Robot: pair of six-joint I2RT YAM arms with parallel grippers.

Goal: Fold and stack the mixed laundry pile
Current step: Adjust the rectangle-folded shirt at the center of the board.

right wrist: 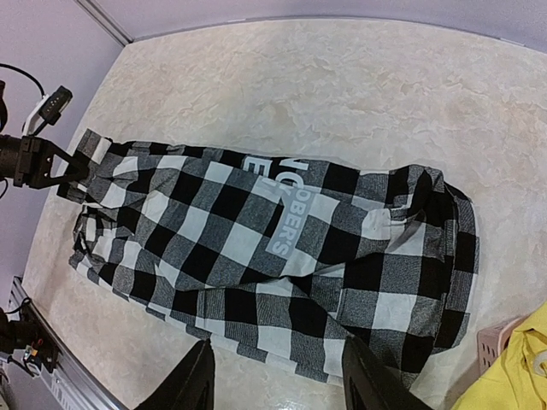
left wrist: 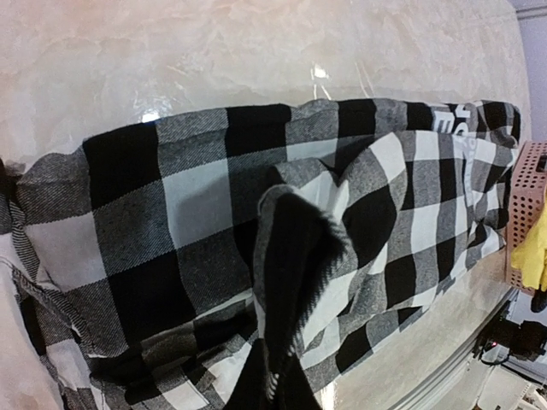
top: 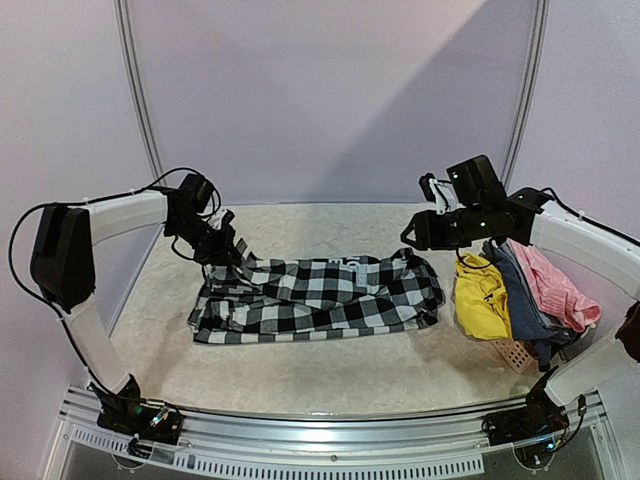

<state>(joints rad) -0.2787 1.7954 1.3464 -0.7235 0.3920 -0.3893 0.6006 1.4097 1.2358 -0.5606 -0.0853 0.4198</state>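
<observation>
The black-and-white checked shirt [top: 320,292] lies spread lengthwise across the middle of the table. My left gripper [top: 218,248] is at its left end, shut on a raised fold of the checked cloth [left wrist: 291,256]; in the left wrist view the fingers are mostly buried in the fabric. My right gripper [top: 412,236] hovers open above the shirt's right end, and its dark fingertips [right wrist: 192,380] frame the shirt's near edge [right wrist: 282,333] with nothing between them. The yellow [top: 480,295], blue-grey [top: 520,300] and pink [top: 555,285] garments sit heaped at the right.
A small salmon perforated basket [top: 512,350] stands under the heap at the right, near the table's front edge. A metal rail [top: 320,430] runs along the near edge. Pale lavender walls close the back and sides.
</observation>
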